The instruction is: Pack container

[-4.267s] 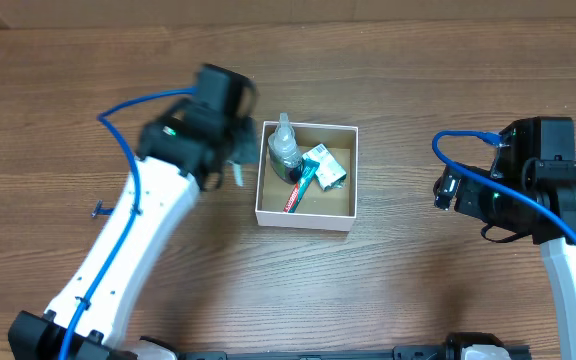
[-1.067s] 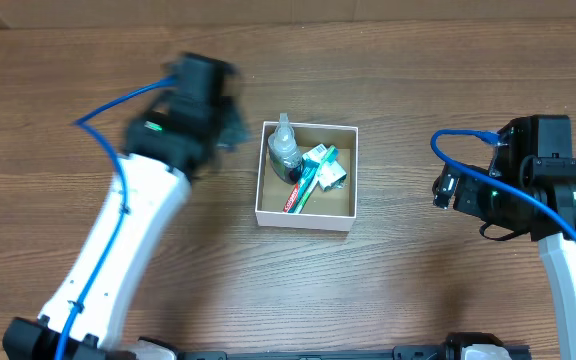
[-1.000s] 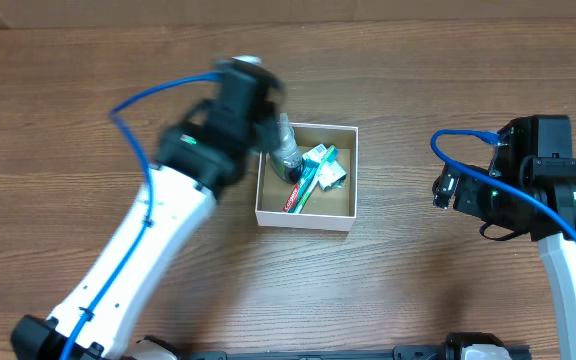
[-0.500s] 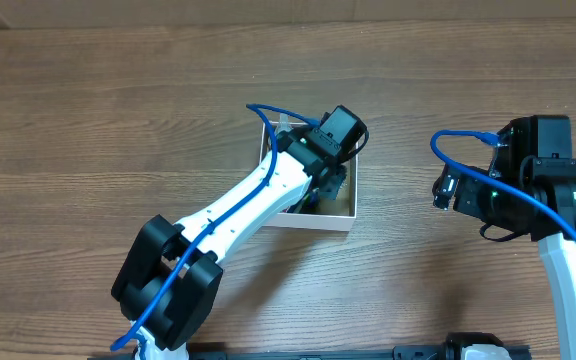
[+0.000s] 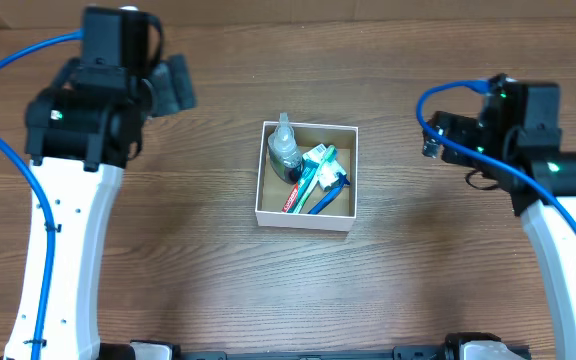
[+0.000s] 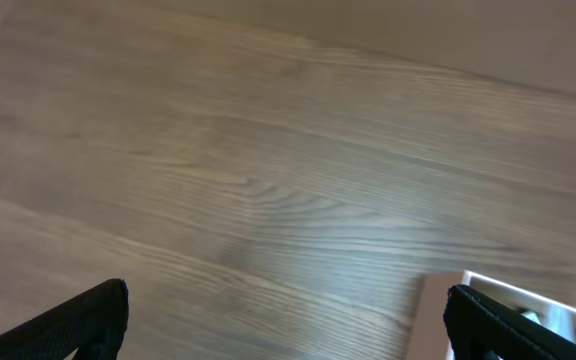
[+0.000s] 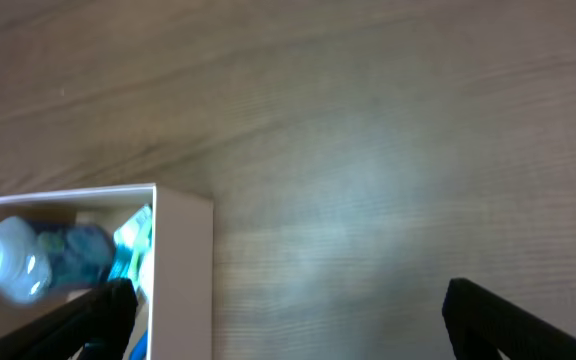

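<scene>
The container (image 5: 305, 218), a square white box with a brown inside, stands mid-table. It holds a clear bottle (image 5: 284, 150), a red-and-white tube (image 5: 295, 197), a green pack (image 5: 320, 160) and a blue razor (image 5: 328, 195). My left gripper (image 5: 173, 85) hangs open and empty over bare wood, far left of the box. In the left wrist view its jaws (image 6: 288, 325) stand wide, with the container's corner (image 6: 433, 325) at the lower right. My right gripper (image 5: 436, 140) is open and empty to the right of the box. In the right wrist view (image 7: 288, 325) the container's wall (image 7: 183, 280) and the bottle (image 7: 8, 260) show at the left.
Wood-grain tabletop (image 5: 298, 300) surrounds the box on every side. Blue cables (image 5: 28, 190) trail along both arms.
My left arm swung over the container, opened there, then pulled back to the far left. A blue razor now lies in the box. The right arm has shifted slightly towards the far side.
</scene>
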Motion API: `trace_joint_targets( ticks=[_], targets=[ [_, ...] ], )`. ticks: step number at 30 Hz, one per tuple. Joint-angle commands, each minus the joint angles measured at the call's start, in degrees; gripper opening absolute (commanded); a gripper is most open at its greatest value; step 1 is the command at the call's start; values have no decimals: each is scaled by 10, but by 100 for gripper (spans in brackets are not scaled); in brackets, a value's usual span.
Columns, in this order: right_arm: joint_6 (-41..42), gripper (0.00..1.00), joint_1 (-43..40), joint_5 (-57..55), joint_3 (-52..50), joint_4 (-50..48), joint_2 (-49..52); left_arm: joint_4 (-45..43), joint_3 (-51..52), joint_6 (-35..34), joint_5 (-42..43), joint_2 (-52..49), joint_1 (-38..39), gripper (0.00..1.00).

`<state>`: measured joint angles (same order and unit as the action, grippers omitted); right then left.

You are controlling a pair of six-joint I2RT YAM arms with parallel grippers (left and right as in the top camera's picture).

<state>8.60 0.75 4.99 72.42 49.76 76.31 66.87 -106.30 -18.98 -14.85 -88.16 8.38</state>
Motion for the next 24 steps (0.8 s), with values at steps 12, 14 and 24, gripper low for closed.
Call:
trace_joint_targets(
  ticks=[12,14,24],
  targets=[
    [6,100,6,-65,-2,38,-138,56,8,11,43,55,-81,100],
    [6,100,6,-75,-30,41,-210,42,53,14,50,106,-73,100],
    [165,100,6,-47,-274,70,-489,-133,586,7,84,649,-64,100]
  ],
)
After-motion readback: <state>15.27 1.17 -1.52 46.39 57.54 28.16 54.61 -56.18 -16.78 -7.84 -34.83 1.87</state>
